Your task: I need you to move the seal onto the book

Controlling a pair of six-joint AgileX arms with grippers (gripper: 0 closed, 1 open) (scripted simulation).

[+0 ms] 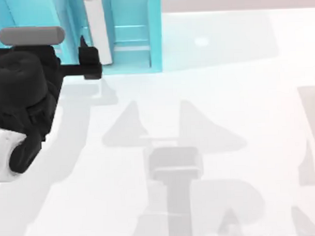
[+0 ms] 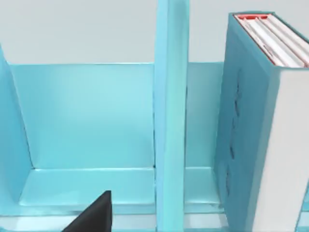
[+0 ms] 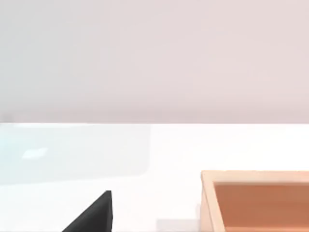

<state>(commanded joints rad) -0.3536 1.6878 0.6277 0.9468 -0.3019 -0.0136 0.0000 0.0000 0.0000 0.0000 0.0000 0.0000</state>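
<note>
Teal book [image 2: 251, 135] upright in shelf unit [image 2: 87, 116] | left gripper [image 1: 89, 62] beside it

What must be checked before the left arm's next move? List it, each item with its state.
1. Book found: ok. The book stands in the shelf unit.
2. Book lying flat to take the seal: not ok. It is upright, page edges facing out.
3. Left tool near the book: ok. The left tool is at the shelf's front, close to the book's compartment.
4. Seal's place known: cannot tell.
5. Left tool carrying anything: no.
6. Right tool out of the way: ok. The right tool hangs over the table by a wooden box.
</note>
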